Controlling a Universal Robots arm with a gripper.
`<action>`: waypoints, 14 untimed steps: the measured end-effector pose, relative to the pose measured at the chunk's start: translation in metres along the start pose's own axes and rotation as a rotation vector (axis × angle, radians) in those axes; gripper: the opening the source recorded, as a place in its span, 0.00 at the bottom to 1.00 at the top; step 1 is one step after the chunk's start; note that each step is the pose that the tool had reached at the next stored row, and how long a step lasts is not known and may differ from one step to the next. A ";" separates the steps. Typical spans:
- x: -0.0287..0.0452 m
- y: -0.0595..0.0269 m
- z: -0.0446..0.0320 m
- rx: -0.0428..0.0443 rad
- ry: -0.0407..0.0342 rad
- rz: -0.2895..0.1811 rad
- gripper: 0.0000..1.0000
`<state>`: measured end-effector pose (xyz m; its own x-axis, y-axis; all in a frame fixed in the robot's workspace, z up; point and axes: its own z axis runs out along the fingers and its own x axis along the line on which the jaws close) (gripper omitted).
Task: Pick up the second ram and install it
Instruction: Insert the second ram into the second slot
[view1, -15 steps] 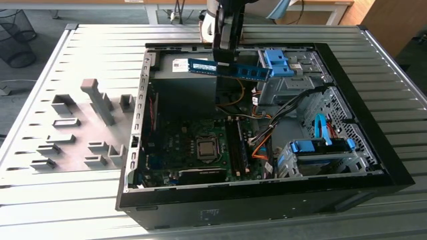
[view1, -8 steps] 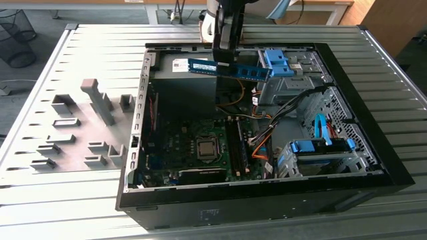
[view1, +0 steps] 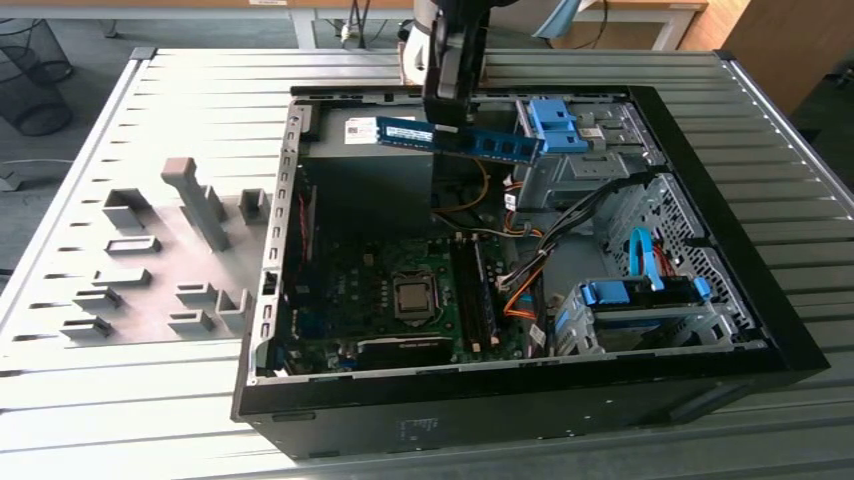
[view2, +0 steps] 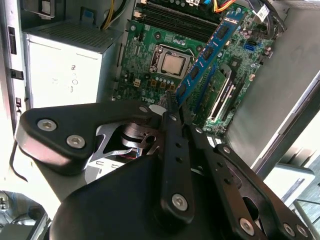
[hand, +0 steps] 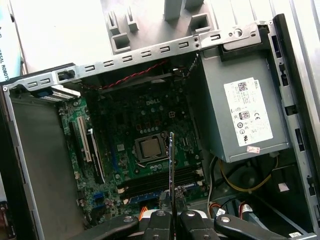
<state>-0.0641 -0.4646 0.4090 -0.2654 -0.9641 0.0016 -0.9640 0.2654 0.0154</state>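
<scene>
My jaws are clamped tight on the second ram (view1: 497, 144), with my gripper (view1: 447, 115) pinching it left of its middle as the exterior view sees it, so the longer part sticks out toward the exterior view's right

The stick hangs in the air above the open computer case (view1: 747, 250), over the far part of it, and it touches nothing except me. It's nearly level, dipping a bit toward the exterior view's right, where its free end sits close to the blue drive bracket (view1: 554, 122)

In the second wrist view the second ram (view2: 210, 52) runs out from my gripper (view2: 172, 100) over the motherboard (view2: 145, 55), with the processor (view2: 172, 62) just off to one side of it. In the first wrist view I see it edge-on, just a thin line (hand: 171, 170) rising from my gripper (hand: 171, 216) and crossing the long black memory slots (hand: 150, 184)

Room-wise there's open space over the board. The power supply (hand: 240, 115) boxes in one side, the metal case walls the rest, and orange cables (view1: 514, 285) bunch up next to the slots

The stick itself is a blue-green board with a row of small dark chips and a white label near one end. The grey fixture blocks (view1: 134, 245) sit out on the table (view1: 200, 90), well apart from me
</scene>
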 end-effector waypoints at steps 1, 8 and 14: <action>0.0000 0.0000 0.0000 0.0000 0.0000 0.005 0.14; 0.0000 0.0000 0.0004 0.0001 -0.0010 0.075 0.14; 0.0000 0.0000 0.0011 0.0008 -0.0020 0.168 0.14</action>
<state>-0.0641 -0.4646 0.4078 -0.4228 -0.9062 0.0021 -0.9061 0.4228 0.0143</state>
